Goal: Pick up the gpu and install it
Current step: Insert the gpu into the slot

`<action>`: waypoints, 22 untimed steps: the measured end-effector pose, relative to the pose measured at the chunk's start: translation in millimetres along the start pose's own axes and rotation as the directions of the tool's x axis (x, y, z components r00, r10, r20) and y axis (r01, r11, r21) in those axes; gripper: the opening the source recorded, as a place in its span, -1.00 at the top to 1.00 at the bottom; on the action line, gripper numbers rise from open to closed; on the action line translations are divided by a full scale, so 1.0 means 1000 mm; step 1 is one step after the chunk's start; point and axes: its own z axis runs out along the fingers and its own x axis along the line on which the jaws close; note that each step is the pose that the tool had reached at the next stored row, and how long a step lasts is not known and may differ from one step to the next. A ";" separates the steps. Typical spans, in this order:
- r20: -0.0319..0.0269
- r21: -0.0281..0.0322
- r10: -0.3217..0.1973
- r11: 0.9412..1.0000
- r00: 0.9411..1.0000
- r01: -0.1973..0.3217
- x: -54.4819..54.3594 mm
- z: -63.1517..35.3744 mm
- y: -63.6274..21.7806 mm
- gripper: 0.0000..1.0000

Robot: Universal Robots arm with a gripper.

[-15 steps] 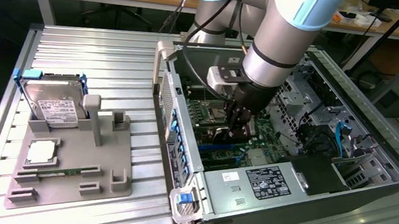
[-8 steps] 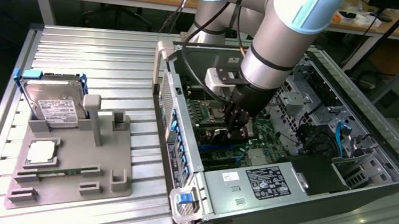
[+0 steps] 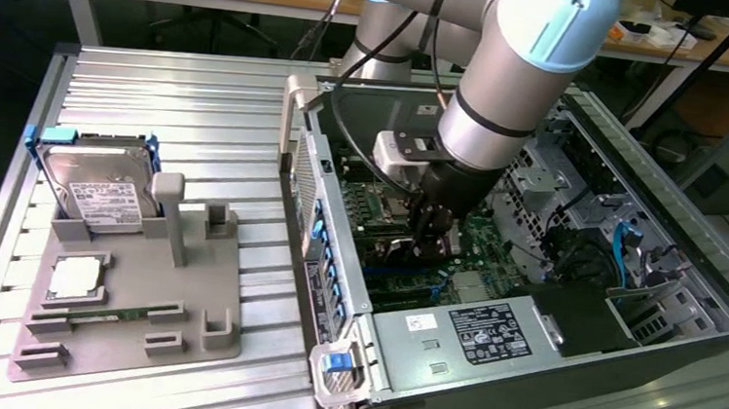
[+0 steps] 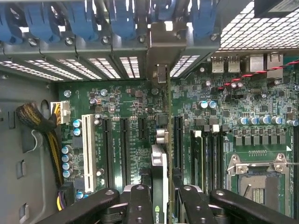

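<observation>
Slatted metal tabletop [image 3: 165, 91] carrying an open computer case [image 3: 668, 316] and, at the exterior view's left, a grey holder tray [image 3: 137, 284] with a hard drive [image 3: 99, 189] upright in it. Inside the case, green motherboard [image 4: 117, 100]. Hand [image 4: 161, 198] lowered into the case, clenched on the gpu [image 4: 161, 186], held edge-on over the motherboard slots, silver bracket at the rear openings.

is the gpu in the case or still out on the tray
In the case. The gpu stands on edge over the motherboard, gripped between the jaws, its bracket end toward the rear slots. Fully seated: cannot tell.
</observation>
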 end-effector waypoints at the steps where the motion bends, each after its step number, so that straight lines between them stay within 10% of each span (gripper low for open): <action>1: 0.000 0.000 0.000 1.000 1.000 0.000 0.001 0.0002 0.0009 0.46; 18: 0.001 0.000 0.000 1.000 1.000 0.000 0.004 0.0158 0.0009 0.46; 22: 0.001 0.000 0.000 1.000 1.000 0.000 0.004 0.0158 0.0009 0.20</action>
